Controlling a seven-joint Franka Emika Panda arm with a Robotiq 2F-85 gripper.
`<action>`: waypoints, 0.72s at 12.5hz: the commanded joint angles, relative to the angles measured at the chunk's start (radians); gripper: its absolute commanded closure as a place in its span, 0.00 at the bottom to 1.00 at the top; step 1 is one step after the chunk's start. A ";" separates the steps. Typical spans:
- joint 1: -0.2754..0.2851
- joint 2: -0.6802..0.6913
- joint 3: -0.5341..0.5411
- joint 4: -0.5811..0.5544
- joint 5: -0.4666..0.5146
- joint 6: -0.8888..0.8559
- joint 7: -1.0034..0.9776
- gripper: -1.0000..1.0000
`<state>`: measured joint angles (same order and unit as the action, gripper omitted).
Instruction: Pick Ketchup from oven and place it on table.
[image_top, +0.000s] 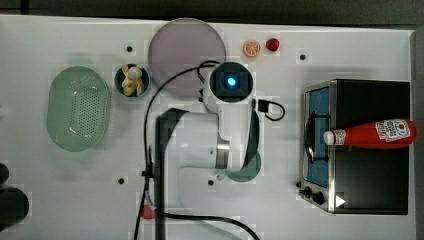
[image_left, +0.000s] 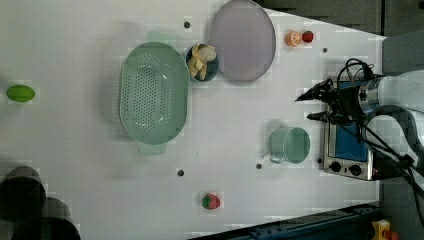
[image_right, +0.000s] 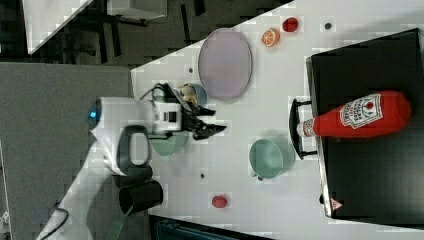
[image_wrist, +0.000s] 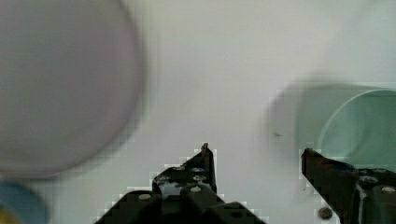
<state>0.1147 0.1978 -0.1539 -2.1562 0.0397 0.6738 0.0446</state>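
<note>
I see the ketchup (image_top: 372, 133) lying on top of the oven (image_top: 371, 192); my gripper (image_right: 216, 121) hangs over the table (image_right: 235, 165). Its jaws stand open and empty.

Bright, even light; blocky, blurred frames

The robot arm (image_top: 200, 145) hides most of the green cup (image_top: 248, 172) in the top view. In the left view it covers the oven (image_left: 350, 150) top, and dark cylinders (image_left: 20, 195) are cut off at the corner.

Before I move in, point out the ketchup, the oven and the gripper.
ketchup (image_top: 372, 134): top view, red body, lying on the oven's top.
oven (image_top: 370, 187): top view, bare black top.
gripper (image_right: 212, 121): right view, between its open fingertips.
</note>
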 joint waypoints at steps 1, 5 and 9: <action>-0.028 0.007 0.017 -0.029 -0.011 0.130 -0.001 0.37; -0.025 0.069 0.017 -0.104 -0.016 0.215 0.000 0.37; -0.023 0.111 0.017 -0.100 -0.016 0.258 0.000 0.17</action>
<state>0.0779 0.3662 -0.0927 -2.2910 0.0064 0.9414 0.0460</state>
